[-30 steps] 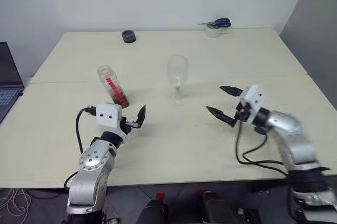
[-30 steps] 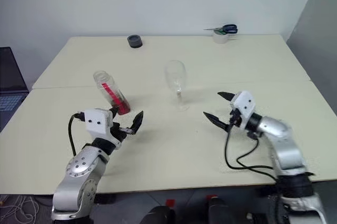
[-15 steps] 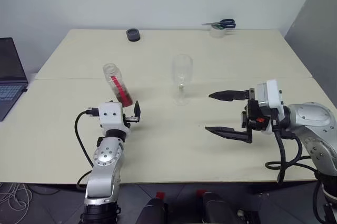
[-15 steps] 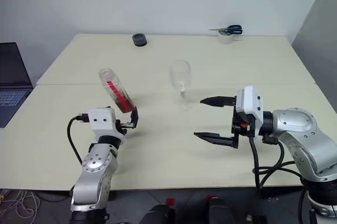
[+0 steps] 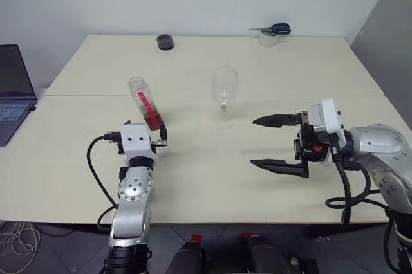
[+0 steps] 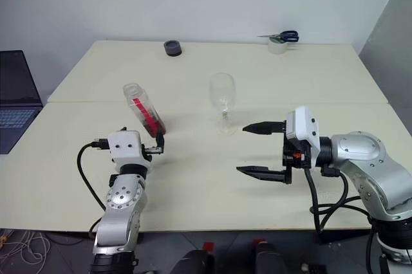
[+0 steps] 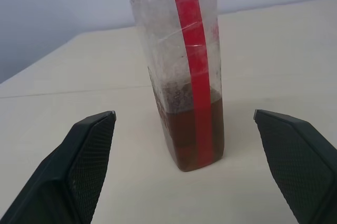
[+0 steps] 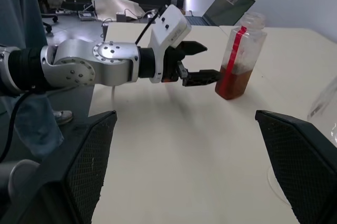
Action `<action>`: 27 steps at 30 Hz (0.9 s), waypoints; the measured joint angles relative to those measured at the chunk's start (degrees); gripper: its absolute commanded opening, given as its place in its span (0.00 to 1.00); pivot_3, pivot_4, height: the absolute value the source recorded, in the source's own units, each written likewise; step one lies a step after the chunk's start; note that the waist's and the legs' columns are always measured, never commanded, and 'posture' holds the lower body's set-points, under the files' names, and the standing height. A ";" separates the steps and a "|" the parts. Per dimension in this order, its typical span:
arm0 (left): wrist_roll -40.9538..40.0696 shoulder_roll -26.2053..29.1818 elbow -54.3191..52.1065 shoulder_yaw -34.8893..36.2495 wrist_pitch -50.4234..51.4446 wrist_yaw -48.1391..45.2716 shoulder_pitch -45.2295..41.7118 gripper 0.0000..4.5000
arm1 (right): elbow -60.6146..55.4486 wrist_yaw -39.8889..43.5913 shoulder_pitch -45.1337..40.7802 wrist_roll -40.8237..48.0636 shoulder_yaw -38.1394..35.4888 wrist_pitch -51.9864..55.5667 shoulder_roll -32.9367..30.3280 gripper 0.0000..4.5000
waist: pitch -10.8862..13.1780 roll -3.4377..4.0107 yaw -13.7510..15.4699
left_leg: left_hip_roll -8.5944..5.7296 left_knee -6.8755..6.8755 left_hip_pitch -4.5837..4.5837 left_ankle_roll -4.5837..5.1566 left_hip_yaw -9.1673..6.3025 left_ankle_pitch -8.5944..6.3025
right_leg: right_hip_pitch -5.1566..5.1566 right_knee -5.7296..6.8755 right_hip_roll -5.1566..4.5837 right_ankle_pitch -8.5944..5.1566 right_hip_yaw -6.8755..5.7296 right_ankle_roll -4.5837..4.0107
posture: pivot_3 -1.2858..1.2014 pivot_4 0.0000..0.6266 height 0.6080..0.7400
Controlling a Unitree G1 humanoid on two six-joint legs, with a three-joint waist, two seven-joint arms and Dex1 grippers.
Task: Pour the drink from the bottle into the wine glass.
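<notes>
a: what's the biggest thing here?
b: the pale counter (image 5: 270, 74), with a seam running across it from side to side. a laptop (image 5: 14, 87) sits off its left edge.
a: and the arms?
b: the right end effector (image 5: 267, 142) hangs over the counter's near right part, turned sideways toward the left edge, its two black fingers spread wide and holding nothing. the left end effector (image 7: 184, 182) is near the front left, fingers also wide apart and empty, with the bottle (image 5: 145, 104) just beyond its tips, not touched.
a: where's the bottle exactly?
b: standing left of the counter's middle, just on the near side of the seam, its mouth open, a red label strip down one face. the drink (image 7: 181, 137), reddish-brown, fills roughly its bottom third.
a: the glass?
b: the wine glass (image 5: 224, 96) stands upright near the middle of the counter, to the right of the bottle and apart from it.
a: anything smaller?
b: a dark round object (image 5: 165, 42) at the far edge, and scissors (image 5: 273, 29) lying on a roll of tape (image 5: 268, 38) near the far right corner.
</notes>
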 measured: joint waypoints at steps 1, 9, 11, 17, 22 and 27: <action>0.00 0.00 0.69 0.06 -0.07 0.04 -0.62 1.00 | 0.21 -1.74 -1.53 1.50 -0.63 1.77 0.91 1.00 | 0.00 0.00 0.00 | 0.00 0.01 0.00 0.00 -0.01 0.00 | 0.00 0.02 0.00 0.00 0.00 0.00 | 0.52 0.24 1.00; 0.50 0.09 3.45 0.58 -2.06 0.61 -3.41 1.00 | 0.59 -7.12 -3.73 4.29 -2.20 6.48 1.25 1.00 | -0.04 -0.09 0.21 | -0.05 0.00 -0.06 0.00 0.01 0.00 | -0.03 -0.04 -0.05 0.00 -0.01 0.00 | 0.52 0.24 1.00; 0.53 0.08 3.63 0.58 -2.24 0.74 -3.53 1.00 | 0.58 -8.03 -3.67 4.07 -2.20 6.76 1.25 1.00 | -0.04 -0.09 0.21 | -0.04 0.00 -0.05 0.00 0.03 0.00 | -0.04 -0.02 -0.05 0.00 0.00 0.01 | 0.52 0.24 1.00; 0.65 -0.32 4.86 0.51 -2.82 1.45 -4.08 1.00 | 0.52 -9.80 -3.67 4.07 -2.20 7.52 1.25 1.00 | -0.04 -0.09 0.21 | -0.05 0.01 -0.05 0.00 0.02 0.00 | -0.03 -0.01 -0.05 0.00 -0.01 0.01 | 0.52 0.24 1.00; 0.80 -0.77 6.13 0.43 -3.83 2.15 -5.31 1.00 | 0.03 -10.59 -3.67 4.09 -2.20 7.69 1.20 1.00 | -0.04 -0.10 0.21 | -0.05 0.01 -0.05 0.00 0.02 0.00 | -0.04 0.00 -0.05 0.00 -0.01 0.01 | 0.52 0.24 1.00; 0.82 -0.82 8.13 0.44 -4.61 2.71 -6.71 1.00 | -0.80 -11.61 -3.68 4.63 -2.20 8.82 1.16 1.00 | -0.05 -0.10 0.21 | -0.05 0.02 -0.05 0.00 0.02 0.00 | -0.04 0.00 -0.05 0.01 -0.01 0.01 | 0.52 0.24 1.00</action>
